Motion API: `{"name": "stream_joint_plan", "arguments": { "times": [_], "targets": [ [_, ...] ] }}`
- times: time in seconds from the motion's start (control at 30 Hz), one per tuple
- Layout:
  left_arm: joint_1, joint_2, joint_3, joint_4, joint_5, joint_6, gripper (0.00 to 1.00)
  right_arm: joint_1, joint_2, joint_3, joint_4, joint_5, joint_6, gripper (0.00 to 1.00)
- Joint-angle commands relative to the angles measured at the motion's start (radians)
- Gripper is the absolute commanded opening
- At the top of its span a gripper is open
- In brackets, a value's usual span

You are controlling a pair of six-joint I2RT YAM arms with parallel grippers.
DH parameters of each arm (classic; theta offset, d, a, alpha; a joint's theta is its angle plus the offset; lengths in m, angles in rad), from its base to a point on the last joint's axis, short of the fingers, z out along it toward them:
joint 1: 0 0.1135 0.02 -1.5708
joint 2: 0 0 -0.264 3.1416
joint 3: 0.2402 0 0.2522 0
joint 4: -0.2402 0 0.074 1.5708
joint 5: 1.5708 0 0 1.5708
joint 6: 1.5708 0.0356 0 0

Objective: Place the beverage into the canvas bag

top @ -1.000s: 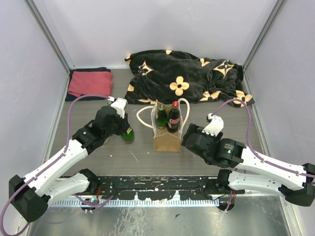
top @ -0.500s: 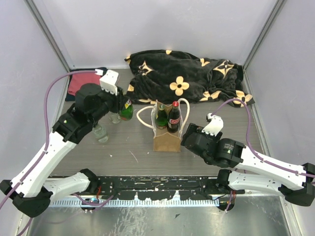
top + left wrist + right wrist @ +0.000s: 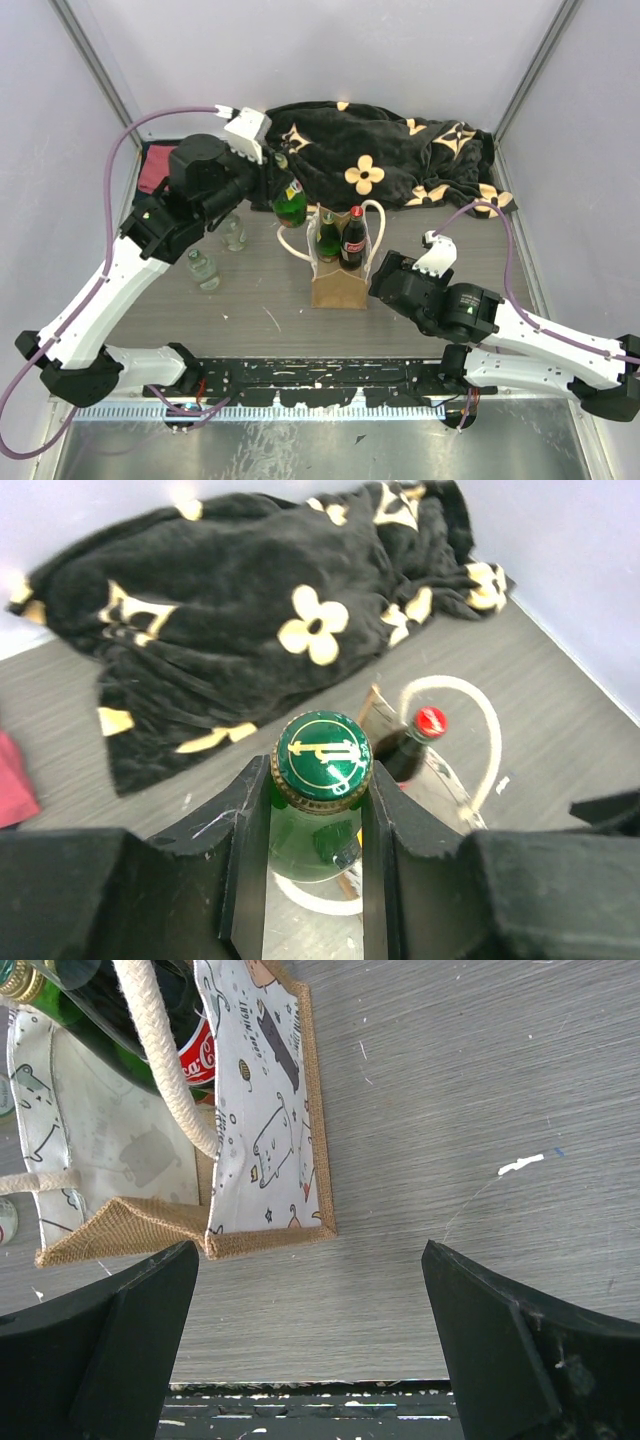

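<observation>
Canvas-bound, pinching green bottle (image 3: 291, 203) in left gripper (image 3: 318, 785) beside bag (image 3: 338, 288); needs centring over opening, then lowering; right gripper (image 3: 310, 1252) spread.

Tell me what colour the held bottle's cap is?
Green cap with a gold emblem; left wrist view.

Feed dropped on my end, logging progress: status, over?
Left gripper shut on green bottle, aloft beside canvas bag. Right gripper open beside it. Cola bottle and second green bottle already inside, crowding the opening.
</observation>
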Motion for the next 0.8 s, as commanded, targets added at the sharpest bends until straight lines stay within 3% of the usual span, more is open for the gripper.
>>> {"name": "stream_joint_plan", "arguments": {
  "times": [0.0,0.2,0.77],
  "targets": [
    [-0.073,-0.002,0.018,0.115,0.042,-0.037,0.00,0.002,-0.016,-0.008,0.025,0.019,0.009,1.00],
    [-0.153,0.015,-0.067,0.168,0.033,-0.045,0.00,0.002,-0.022,-0.019,0.025,0.019,0.013,1.00],
    [-0.176,0.172,-0.142,0.277,0.040,-0.075,0.00,0.002,0.004,-0.040,0.044,0.015,0.009,1.00]
  ]
}}
